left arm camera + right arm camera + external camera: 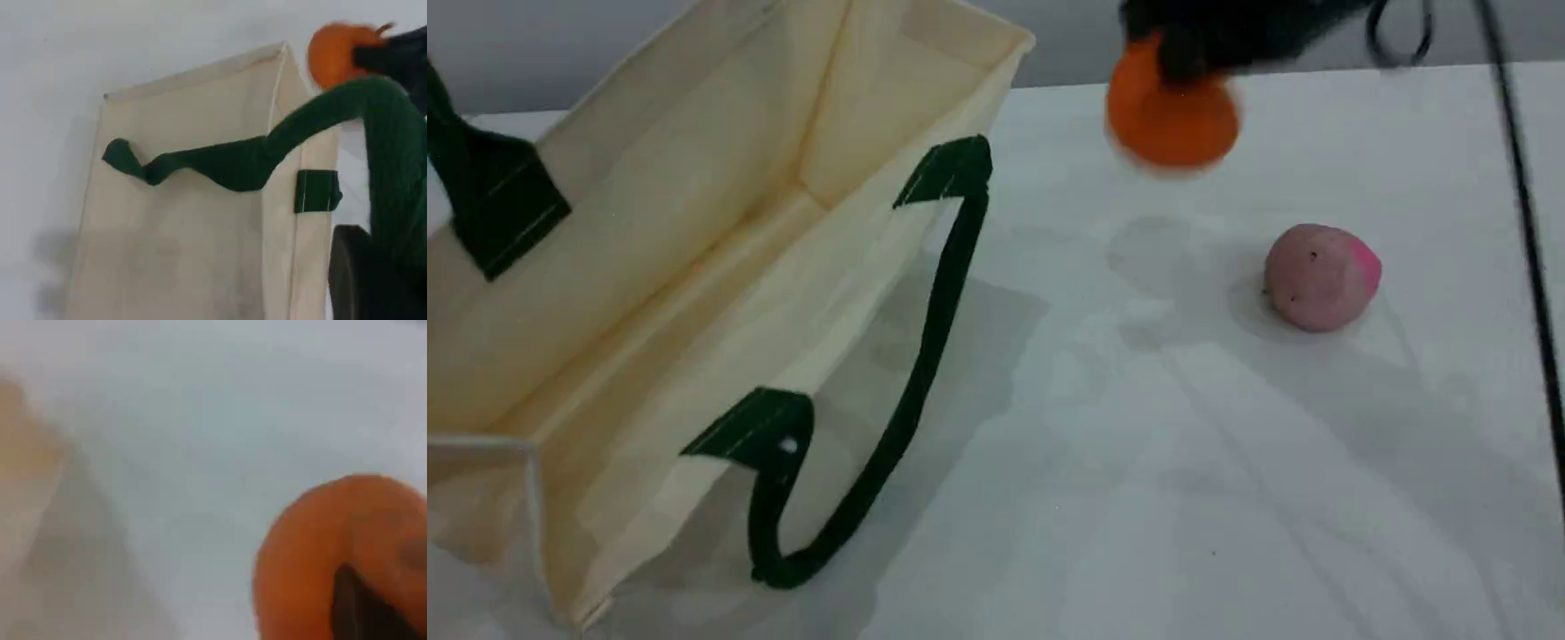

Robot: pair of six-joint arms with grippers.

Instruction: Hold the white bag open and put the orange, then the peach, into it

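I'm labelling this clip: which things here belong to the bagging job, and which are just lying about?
Part of the job:
- bag, held open by a handle in the left gripper
- orange, lifted in the right gripper
- peach, waiting on the table

Just lying about:
- black cable at the right edge; nothing else loose shows
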